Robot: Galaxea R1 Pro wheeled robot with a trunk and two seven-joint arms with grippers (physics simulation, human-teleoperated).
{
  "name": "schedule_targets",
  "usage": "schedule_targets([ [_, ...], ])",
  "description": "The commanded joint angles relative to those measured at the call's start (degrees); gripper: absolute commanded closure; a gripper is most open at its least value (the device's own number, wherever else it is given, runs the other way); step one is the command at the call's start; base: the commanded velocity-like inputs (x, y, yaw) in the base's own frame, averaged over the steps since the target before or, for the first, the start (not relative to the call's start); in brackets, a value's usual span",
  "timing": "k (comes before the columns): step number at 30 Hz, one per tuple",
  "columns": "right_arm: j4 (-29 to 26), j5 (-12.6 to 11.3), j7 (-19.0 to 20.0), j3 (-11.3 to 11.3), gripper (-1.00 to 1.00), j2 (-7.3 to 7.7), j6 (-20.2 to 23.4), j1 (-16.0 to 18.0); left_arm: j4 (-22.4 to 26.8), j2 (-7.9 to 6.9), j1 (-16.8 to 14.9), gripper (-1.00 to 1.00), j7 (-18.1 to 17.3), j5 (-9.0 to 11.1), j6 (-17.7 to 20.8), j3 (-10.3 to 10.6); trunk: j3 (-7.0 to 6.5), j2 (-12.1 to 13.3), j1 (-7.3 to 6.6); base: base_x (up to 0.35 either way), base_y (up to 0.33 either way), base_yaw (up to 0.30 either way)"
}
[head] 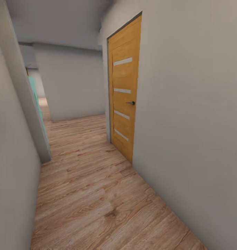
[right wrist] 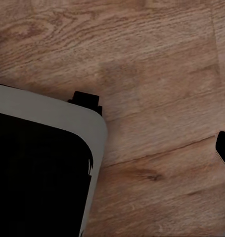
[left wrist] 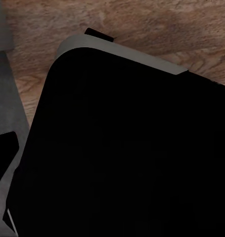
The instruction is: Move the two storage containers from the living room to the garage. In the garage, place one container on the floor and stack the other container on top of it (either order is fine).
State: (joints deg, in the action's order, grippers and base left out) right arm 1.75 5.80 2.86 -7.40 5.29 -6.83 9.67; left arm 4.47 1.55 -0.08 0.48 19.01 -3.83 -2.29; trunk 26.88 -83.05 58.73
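Observation:
I am in a narrow corridor, and the two storage containers are out of view. In the left wrist view my own black base [left wrist: 127, 148] with its grey rim hangs over wood planks, and a dark sliver of a finger [left wrist: 3, 153] pokes in at the edge. The right wrist view looks down on the base's grey corner [right wrist: 67, 123] and plank flooring [right wrist: 157, 74]. A dark fingertip [right wrist: 224, 148] shows at that frame's border. Neither sliver reveals how the jaws stand.
A closed orange wooden door [head: 123, 100] with a dark handle [head: 131, 103] is set in the right wall. A white wall [head: 10, 156] runs close on the left, ending at an opening with a teal panel [head: 37, 100]. Light plank flooring [head: 94, 194] leads to a far wall [head: 73, 83].

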Motion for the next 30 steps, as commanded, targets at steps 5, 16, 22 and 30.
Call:
schedule_targets([
  [5,0.2,0.5,0.0,-0.1,-1.0,0.14,-0.4,0.1,0.1,0.32,0.0,-1.0,0.1,0.3,-0.1,-0.2,0.05,0.0,0.0,0.0,0.0,0.28],
  [16,0.1,0.5,0.0,-0.1,-1.0,0.07,-0.5,0.1,-0.1,0.21,0.0,-1.0,0.0,0.6,0.0,-0.3,0.05,0.0,0.0,0.206,-0.008,0.135],
  [22,0.1,0.4,0.0,-0.1,-1.0,0.06,-0.5,0.1,0.0,0.2,0.0,-1.0,0.0,0.6,0.1,-0.3,0.05,0.0,0.0,0.304,-0.06,0.006],
  [30,0.1,0.3,0.0,0.0,-1.0,-0.08,-0.4,0.1,-0.1,0.28,0.0,-1.0,0.0,0.6,0.1,-0.3,0.05,0.0,0.0,0.305,-0.075,0.001],
])
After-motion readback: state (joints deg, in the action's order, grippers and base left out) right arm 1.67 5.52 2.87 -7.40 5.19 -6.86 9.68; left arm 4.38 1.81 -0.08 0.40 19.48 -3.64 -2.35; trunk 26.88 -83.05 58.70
